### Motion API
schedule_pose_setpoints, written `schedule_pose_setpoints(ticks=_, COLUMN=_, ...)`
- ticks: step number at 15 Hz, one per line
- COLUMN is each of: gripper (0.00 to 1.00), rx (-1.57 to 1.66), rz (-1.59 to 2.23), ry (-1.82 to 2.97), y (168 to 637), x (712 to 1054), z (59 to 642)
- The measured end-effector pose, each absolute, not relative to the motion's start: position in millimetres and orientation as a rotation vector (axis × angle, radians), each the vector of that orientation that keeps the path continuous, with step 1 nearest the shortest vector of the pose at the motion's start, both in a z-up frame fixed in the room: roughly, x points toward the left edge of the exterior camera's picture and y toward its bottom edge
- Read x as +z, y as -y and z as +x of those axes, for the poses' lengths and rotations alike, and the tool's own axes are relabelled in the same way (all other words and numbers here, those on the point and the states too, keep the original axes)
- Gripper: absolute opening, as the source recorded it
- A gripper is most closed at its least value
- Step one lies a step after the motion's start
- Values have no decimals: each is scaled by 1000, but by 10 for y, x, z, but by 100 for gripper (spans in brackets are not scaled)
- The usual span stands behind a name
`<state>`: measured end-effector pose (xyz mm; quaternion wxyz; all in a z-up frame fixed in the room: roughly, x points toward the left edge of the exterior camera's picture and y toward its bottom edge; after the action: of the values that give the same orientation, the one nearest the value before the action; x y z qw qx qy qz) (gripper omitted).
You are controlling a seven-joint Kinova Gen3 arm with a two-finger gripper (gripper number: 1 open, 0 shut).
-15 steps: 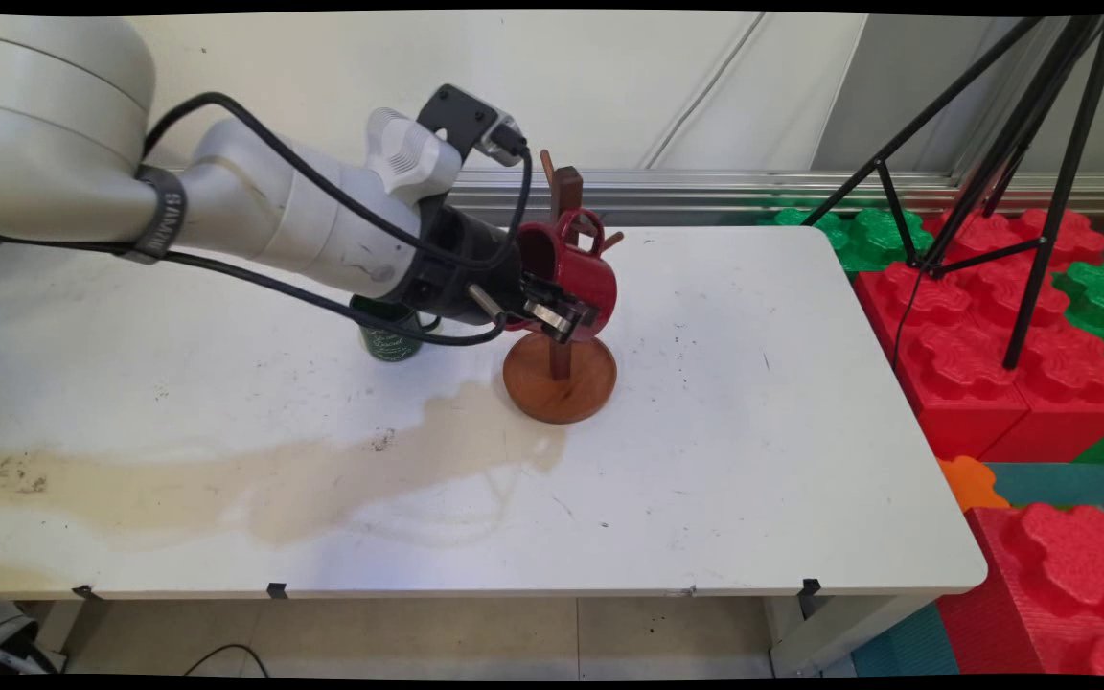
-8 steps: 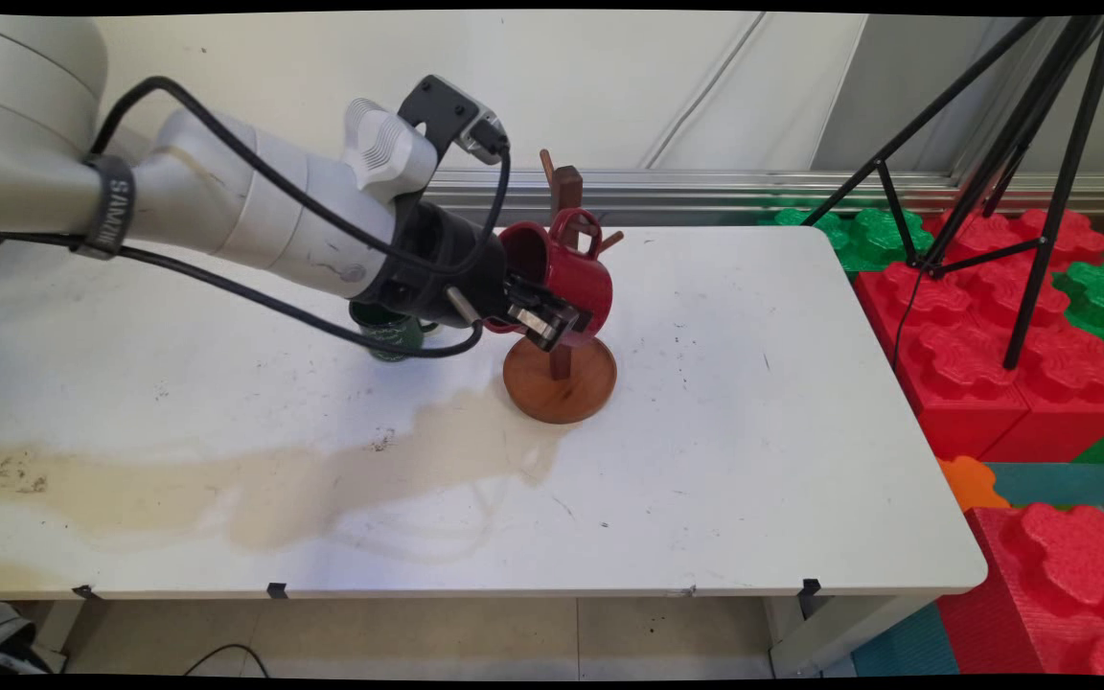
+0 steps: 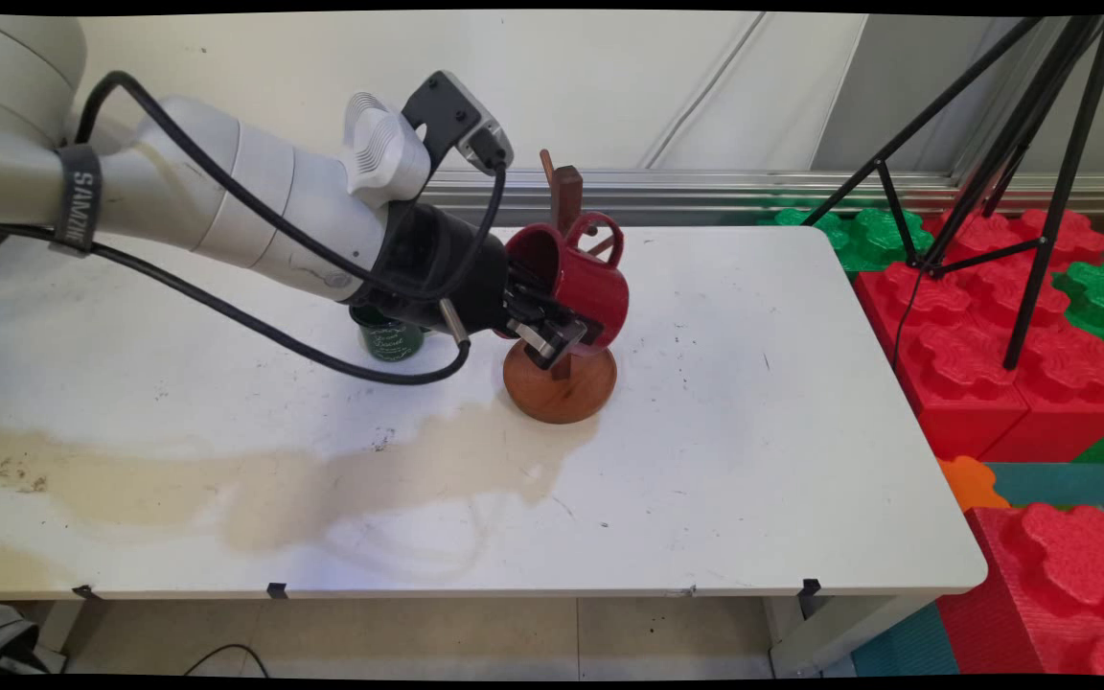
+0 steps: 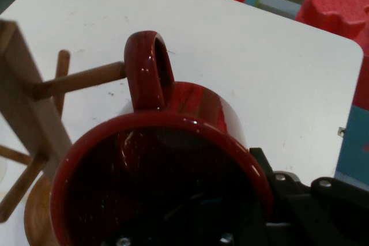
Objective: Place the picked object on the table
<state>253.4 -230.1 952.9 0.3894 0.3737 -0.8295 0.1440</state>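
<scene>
I've nudged the red mug (image 3: 571,283) right — its handle (image 4: 149,68) now meets a peg (image 4: 81,80) of the wooden mug tree (image 3: 562,369), fingers (image 4: 262,171) clenched on its rim.

You can't read the green mug (image 3: 391,337) fully: the arm covers its top. The wooden rack (image 4: 26,113) is cut by the hand view's left edge; mug lettering too small.

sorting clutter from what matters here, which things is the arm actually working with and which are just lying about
In use:
- gripper, shut on the red mug's rim
- mug stand; the mug's handle is at one of its pegs

Lying about:
- green cup behind the arm
- tripod
- foam blocks beside the table
</scene>
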Motion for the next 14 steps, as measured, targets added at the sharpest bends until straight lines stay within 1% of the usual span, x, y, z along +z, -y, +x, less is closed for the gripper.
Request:
schedule_pose_setpoints(ticks=7, gripper=0, rx=369, rz=801, ry=2225, y=2186, x=9575, z=2556)
schedule_pose_setpoints(ticks=14, gripper=0, rx=398, rz=752, ry=2388, y=1916, x=9722, z=2830)
